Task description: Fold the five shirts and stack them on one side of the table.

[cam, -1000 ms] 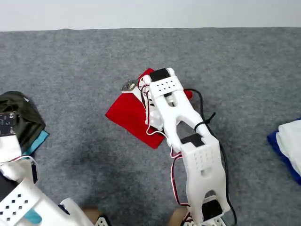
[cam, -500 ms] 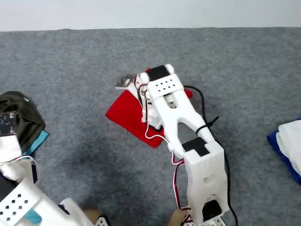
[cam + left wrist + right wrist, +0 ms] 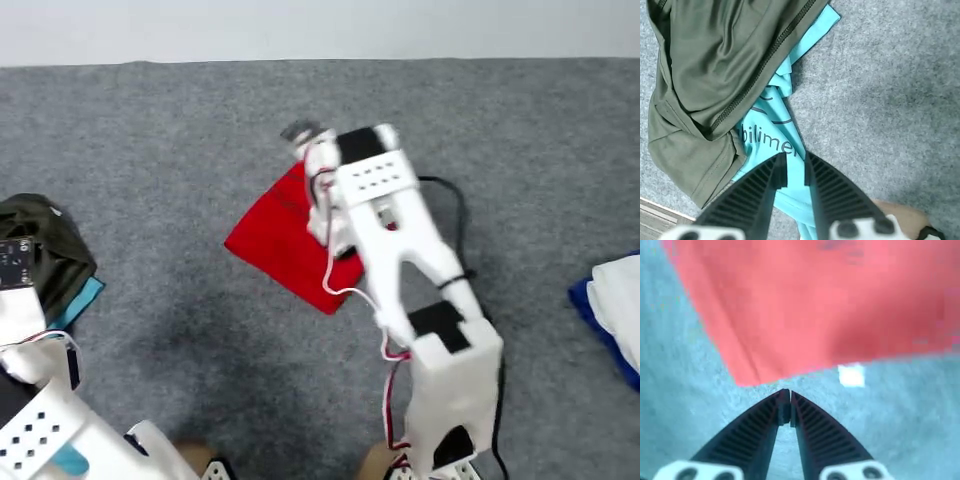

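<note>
Nearest the arms' bases, the left gripper [image 3: 794, 162] hangs over a crumpled dark olive zip-front shirt [image 3: 705, 75] and the turquoise printed shirt [image 3: 767, 137] lying partly under it. Its fingers are a narrow slit apart and have hold of nothing. Both garments look unfolded and sit at the left edge of the grey felt-like table cover [image 3: 150, 130]. At the opposite edge lies a small pile with a white garment on top of a dark blue one [image 3: 615, 300], which looks like the start of the stack. Mid-table lies the red shirt [image 3: 275, 240], a flat folded parcel set cornerwise, with a small white tag [image 3: 851, 375] showing at its edge. Next to it is the right gripper [image 3: 785, 401]. A second ago it sat at the parcel's near corner; it has since risen a few centimetres, still at the cloth's edge, while the arm swung a little toward the pile. Its fingers are pressed together with nothing between them. The parcel's near outline has not shifted, so the cloth was probably let go or never caught. On that reading the red shirt's fold is done or nearly so. What is left is carrying it to the pile, then folding the olive and turquoise shirts.
</note>
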`<state>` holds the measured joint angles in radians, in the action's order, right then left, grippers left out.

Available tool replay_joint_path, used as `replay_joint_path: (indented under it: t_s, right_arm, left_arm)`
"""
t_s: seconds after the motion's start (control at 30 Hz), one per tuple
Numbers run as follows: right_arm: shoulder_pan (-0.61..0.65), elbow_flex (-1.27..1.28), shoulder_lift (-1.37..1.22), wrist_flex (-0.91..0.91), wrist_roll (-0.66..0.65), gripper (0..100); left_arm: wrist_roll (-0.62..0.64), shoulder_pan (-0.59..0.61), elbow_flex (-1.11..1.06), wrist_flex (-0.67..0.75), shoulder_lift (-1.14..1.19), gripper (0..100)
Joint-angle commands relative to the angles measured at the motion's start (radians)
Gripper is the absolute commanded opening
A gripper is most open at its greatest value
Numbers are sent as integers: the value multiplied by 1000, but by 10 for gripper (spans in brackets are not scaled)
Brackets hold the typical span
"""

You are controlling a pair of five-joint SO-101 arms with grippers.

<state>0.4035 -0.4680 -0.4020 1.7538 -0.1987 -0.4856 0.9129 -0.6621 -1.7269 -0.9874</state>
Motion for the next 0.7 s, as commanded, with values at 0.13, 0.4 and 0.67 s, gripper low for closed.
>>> replay_joint_path:
  t_s: [0.13,0.4,0.67]
  right_arm:
    - [-117,14,171,31,341,9]
    - [-111,74,176,25,643,9]
    - [-28,110,96,-174,904,69]
  left_arm:
    - [-9,0,5,18,-9,68]
    - [-6,6,7,78,-11,66]
    - [-5,6,4,97,-11,66]
